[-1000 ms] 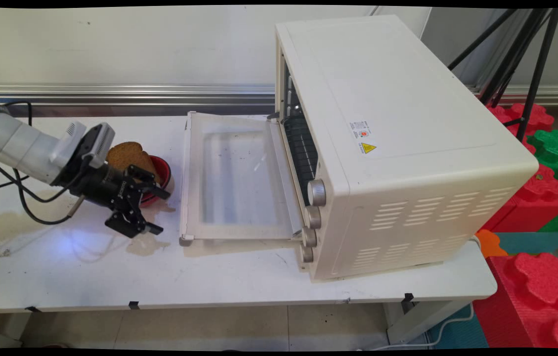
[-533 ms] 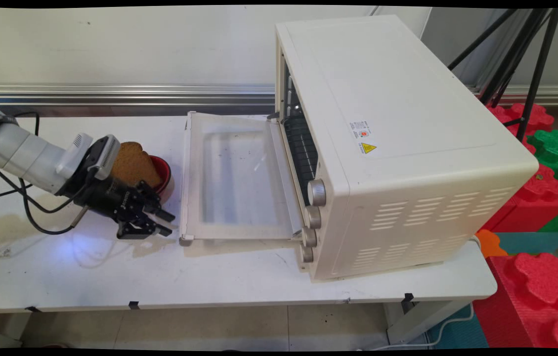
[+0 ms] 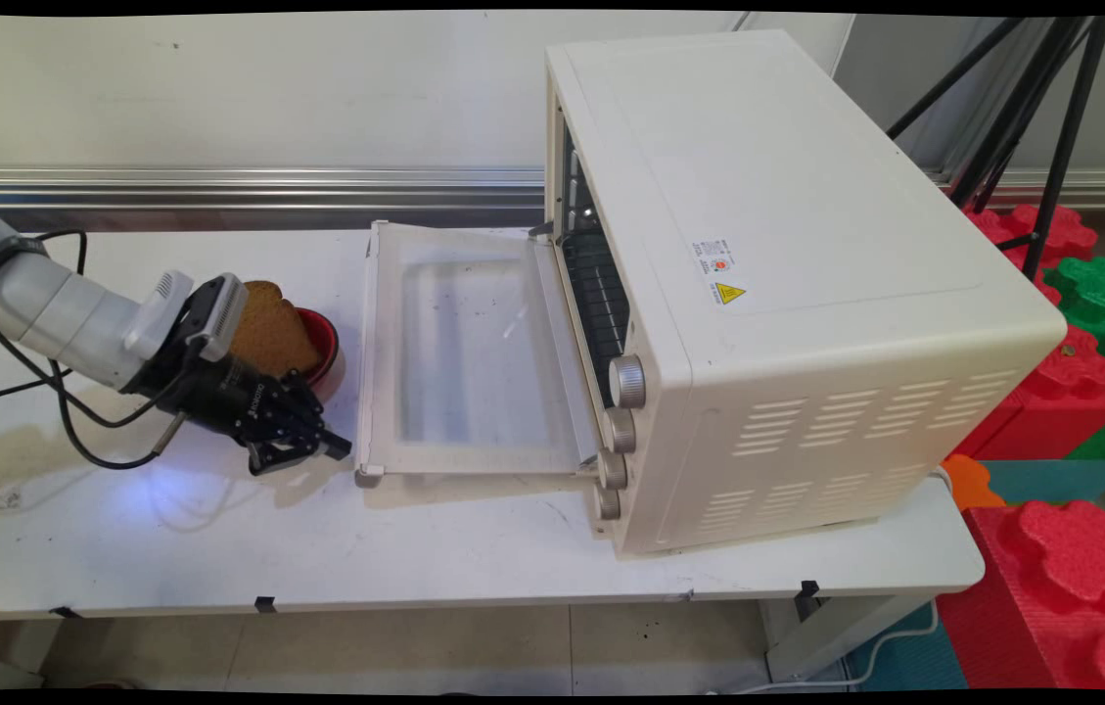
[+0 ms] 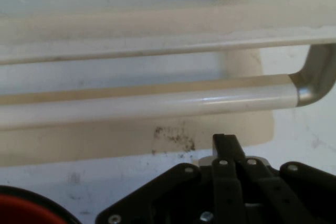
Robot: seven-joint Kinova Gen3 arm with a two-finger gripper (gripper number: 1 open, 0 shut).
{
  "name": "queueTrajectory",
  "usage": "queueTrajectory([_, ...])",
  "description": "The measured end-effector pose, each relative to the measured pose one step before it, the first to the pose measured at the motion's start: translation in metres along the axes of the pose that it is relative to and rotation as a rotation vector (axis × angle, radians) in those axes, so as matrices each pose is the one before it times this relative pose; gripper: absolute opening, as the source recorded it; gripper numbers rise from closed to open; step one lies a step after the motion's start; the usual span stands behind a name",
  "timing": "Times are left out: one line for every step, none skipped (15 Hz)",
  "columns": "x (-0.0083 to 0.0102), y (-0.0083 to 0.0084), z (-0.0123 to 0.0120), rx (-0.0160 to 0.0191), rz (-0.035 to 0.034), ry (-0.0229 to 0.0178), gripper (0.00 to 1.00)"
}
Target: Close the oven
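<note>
Pincer [image 3: 329,448] pressed together, low beside oven door handle [image 4: 157,100] (stiff bar, looks slick); take hold mid-bar, door probably light.

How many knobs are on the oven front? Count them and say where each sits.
4, stacked down the oven's near front edge: top knob, second knob, third knob, bottom knob.

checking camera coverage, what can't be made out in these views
Red bowl: main view, mostly hidden behind the bread slice and the tool.
Oven inside: main view, seen nearly edge-on, so only the rack's front shows.
Knobs: main view, markings too small to read.
Door handle: hand view, left end cut off by the picture's edge.
</note>
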Motion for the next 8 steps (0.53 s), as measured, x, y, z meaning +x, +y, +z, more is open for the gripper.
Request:
queueTrajectory([-0.00038,-0.00061,0.00152,0.00521,-0.00383,0.00068,0.0])
queueTrajectory([-0.00022,-0.0011,0.00171,0.00607,-0.00323,0.00203,0.0])
queueTrajectory([-0.00039,-0.00104,0.00146,0.00553,-0.00199,0.00181,0.0])
queueTrajectory([-0.00044,-0.00085,0.00102,0.00411,-0.00119,0.00153,0.0])
queueTrajectory([-0.00071,-0.0013,0.00161,0.00604,-0.00135,0.00217,0.0])
queueTrajectory([-0.00107,-0.00161,0.00203,0.00684,-0.00125,0.00236,0.0])
queueTrajectory([-0.00065,-0.00179,0.00204,0.00725,-0.00245,0.00504,0.0])
queueTrajectory([-0.00016,-0.0015,0.00173,0.00544,-0.00166,0.00499,0.0])
